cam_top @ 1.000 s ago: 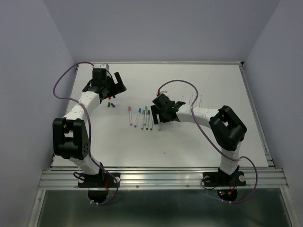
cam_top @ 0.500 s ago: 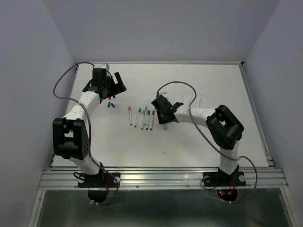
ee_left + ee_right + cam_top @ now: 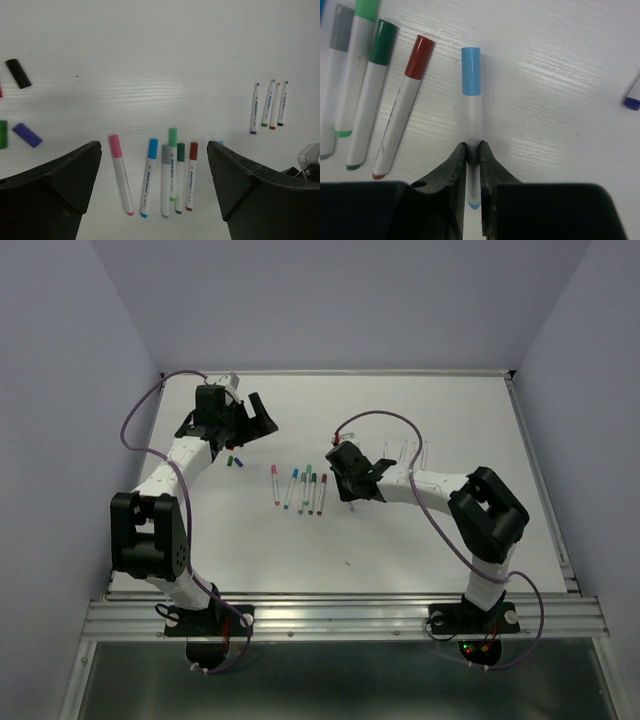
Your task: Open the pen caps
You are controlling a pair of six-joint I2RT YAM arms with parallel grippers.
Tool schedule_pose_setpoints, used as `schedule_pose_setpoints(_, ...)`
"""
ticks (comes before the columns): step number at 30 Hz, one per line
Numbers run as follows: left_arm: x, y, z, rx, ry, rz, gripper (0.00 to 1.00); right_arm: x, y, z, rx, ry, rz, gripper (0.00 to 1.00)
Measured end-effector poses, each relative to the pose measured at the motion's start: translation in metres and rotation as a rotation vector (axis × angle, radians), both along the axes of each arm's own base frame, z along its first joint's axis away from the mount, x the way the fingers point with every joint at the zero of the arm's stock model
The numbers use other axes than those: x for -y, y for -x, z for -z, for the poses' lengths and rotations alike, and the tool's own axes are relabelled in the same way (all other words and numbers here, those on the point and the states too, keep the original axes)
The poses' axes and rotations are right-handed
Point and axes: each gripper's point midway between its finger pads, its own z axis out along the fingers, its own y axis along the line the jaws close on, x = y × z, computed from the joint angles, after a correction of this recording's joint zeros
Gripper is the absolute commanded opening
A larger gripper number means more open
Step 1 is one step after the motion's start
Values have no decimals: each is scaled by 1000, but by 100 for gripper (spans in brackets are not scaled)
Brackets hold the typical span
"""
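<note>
Landmark: row of capped pens (image 3: 166, 175), 6 lying side by side on the white table (image 3: 420, 530); their caps are pink, blue, grey, light green, dark green and brown-red.
Right gripper (image 3: 472, 146): both fingers pressed together on the white barrel of the light-blue pen (image 3: 471, 117), low over the table.
Light-blue pen: just beside the brown-red end of the row, roughly parallel to it and apart from it.
Light-blue cap (image 3: 470, 71): on its pen, pointing away from the right gripper, clear of the fingers.
Left gripper (image 3: 256, 416): jaws wide apart and holding nothing, above the table beyond the pink end of the row.
Loose caps: black (image 3: 18, 73), purple (image 3: 27, 135) and green (image 3: 2, 134), well apart from the row on its pink side.
Uncapped pens (image 3: 269, 102): 4 close together, well apart from the row past its brown-red end.
</note>
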Motion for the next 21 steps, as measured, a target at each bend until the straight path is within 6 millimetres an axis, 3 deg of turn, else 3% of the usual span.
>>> schedule_pose_setpoints(5,40,13,-17,54,114,159,99,-1,5,-52,103,-139,-40,1)
schedule_pose_setpoints(10,86,26,-40,115,214,321,99,-23,4,-146,294,-404,-122,1)
schedule_pose_setpoints(13,114,38,-56,149,270,414,99,-34,6,-177,352,-493,-171,1)
schedule_pose_setpoints(16,132,48,-70,185,301,473,96,-40,7,-186,371,-528,-201,1)
schedule_pose_setpoints(21,142,53,-84,222,338,514,93,-41,6,-189,374,-538,-219,1)
